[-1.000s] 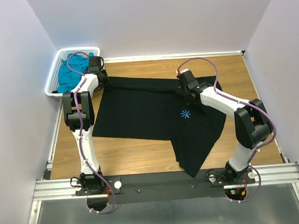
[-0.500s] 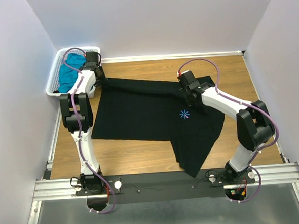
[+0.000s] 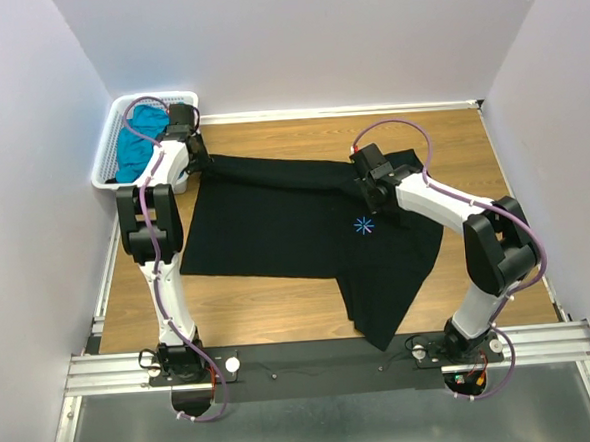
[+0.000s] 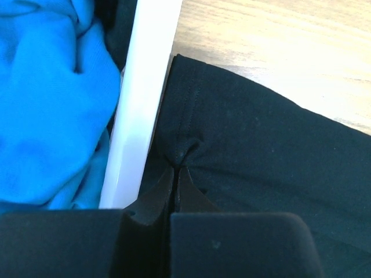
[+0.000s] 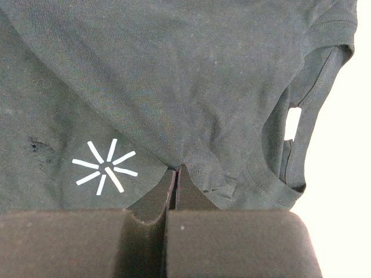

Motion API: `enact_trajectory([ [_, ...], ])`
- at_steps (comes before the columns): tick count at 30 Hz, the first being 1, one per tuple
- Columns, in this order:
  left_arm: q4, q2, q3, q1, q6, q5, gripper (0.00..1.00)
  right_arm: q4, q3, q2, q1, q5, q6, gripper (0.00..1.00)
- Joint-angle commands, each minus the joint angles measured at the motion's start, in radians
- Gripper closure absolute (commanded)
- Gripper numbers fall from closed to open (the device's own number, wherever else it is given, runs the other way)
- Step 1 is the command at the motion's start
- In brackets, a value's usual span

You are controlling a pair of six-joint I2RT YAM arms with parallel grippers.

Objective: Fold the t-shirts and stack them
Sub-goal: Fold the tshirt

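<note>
Beside the basket (image 4: 142,104), left gripper (image 4: 175,171) pinches edge of black t-shirt (image 4: 266,156)

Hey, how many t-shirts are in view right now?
2. The black t-shirt lies spread on the table; the teal t-shirt is bunched in the white basket at the far left corner. Others could be hidden beneath it.

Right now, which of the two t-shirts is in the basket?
The teal tee, bunched inside the white basket. The black tee lies spread on the table, outside it.
</note>
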Motion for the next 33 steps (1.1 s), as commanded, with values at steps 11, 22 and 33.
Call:
enact_trajectory([
  [11, -0.018, -0.121, -0.074, 0.003, 0.017, -0.103, 0.96, -0.062, -0.015, -0.044, -0.008, 0.063, 0.039, 0.99],
  [22, -0.017, -0.164, -0.227, -0.052, -0.026, -0.117, 0.81, -0.075, -0.076, -0.052, -0.008, 0.012, 0.091, 0.99],
  [33, -0.012, -0.234, -0.204, -0.053, -0.049, -0.151, 0.1, -0.079, -0.027, -0.087, -0.034, -0.034, 0.109, 0.5],
])
